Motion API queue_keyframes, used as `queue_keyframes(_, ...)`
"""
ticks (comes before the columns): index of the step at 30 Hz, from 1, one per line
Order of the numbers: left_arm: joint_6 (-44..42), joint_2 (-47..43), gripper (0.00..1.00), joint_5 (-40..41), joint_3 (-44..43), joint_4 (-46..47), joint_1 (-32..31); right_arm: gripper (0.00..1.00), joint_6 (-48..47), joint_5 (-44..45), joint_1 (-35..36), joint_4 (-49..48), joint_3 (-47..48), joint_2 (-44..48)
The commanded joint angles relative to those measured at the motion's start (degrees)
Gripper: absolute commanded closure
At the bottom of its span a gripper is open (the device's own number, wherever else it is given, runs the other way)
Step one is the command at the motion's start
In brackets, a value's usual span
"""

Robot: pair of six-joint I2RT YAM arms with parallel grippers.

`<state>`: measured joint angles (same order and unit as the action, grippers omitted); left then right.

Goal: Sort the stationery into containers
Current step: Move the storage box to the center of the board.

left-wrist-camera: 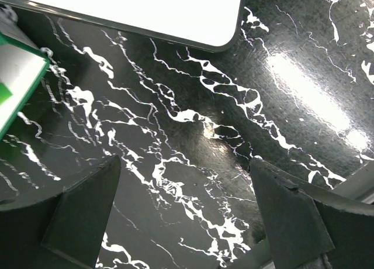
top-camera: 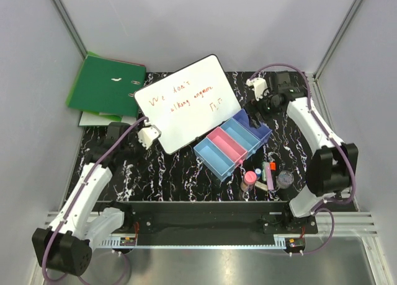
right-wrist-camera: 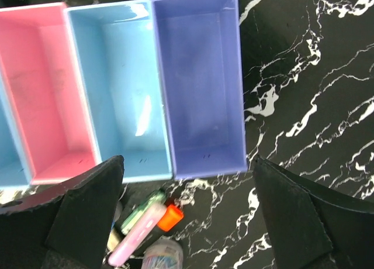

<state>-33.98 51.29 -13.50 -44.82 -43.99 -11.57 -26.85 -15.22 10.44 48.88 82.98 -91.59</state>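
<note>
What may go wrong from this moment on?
1. The stationery lies crowded together; picking one piece may knock the others.
2. The whiteboard lies right beside the bins; the open left gripper, near its corner, may nudge it and shift them.

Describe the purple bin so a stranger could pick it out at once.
Right of the whiteboard, mid-table, lies a row of four joined bins. The purple bin is its far-right end, the only purple one; the others are light blue or pink.
</note>
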Motion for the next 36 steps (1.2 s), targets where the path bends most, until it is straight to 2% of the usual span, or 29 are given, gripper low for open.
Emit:
queue_keyframes(1, 2.3, 2.3, 0.01, 0.0, -4.0, 1.1, -0.4, 0.00, -0.5, 2.1, 0.5, -1.8, 3.7, -5.7)
queue_keyframes(8, 2.2, 5.0, 0.01, 0.0, -5.5, 1.4, -0.6, 0.00, 0.1, 4.7, 2.6, -2.6, 5.3, -12.6)
queue_keyframes(13, 2.4, 6.0, 0.01, 0.5, -6.5, 1.5, -0.7, 0.00, 0.7, -1.4, 2.6, -2.4, 6.6, -13.3)
queue_keyframes(15, 2.2, 6.0, 0.01, 0.3, -6.6, 2.0, -0.8, 0.09, 0.6, -3.9, 2.7, -1.9, 7.1, -14.6)
queue_keyframes(18, 2.3, 6.8, 0.01, 0.9, -6.8, 2.8, -1.0, 0.17, -0.4, -2.3, 2.9, -1.9, 7.5, -17.3)
queue_keyframes(26, 3.8, 10.5, 0.01, 3.0, -7.5, 5.4, -1.4, 0.20, -0.1, 0.9, 2.9, -4.2, 3.9, -21.2)
queue_keyframes(28, 3.9, 11.2, 0.01, 3.1, -7.7, 6.6, -1.8, 0.29, 0.0, 1.9, 2.9, -5.1, 3.1, -21.4)
queue_keyframes(29, 4.1, 12.0, 0.01, 3.0, -7.9, 7.0, -1.9, 0.38, 0.0, 2.4, 3.0, -5.4, 3.1, -22.0)
queue_keyframes(30, 4.2, 12.5, 0.01, 3.4, -8.6, 7.2, -2.2, 0.51, 0.0, 2.9, 2.9, -5.6, 3.1, -22.2)
queue_keyframes(31, 4.6, 13.1, 0.01, 3.5, -9.1, 7.5, -2.4, 0.77, 0.0, 4.0, 2.9, -5.5, 3.2, -22.5)
queue_keyframes(32, 4.6, 14.2, 0.01, 3.5, -9.4, 7.7, -2.6, 0.85, 0.0, 4.4, 2.9, -5.6, 3.1, -22.7)
queue_keyframes(34, 4.9, 15.2, 0.01, 3.6, -10.3, 8.2, -3.2, 1.00, -0.7, 5.8, 2.9, -5.6, 2.5, -22.7)
queue_keyframes(36, 5.2, 16.6, 0.01, 3.6, -11.2, 8.6, -3.9, 1.00, -1.1, 6.7, 2.8, -5.8, 2.1, -22.2)
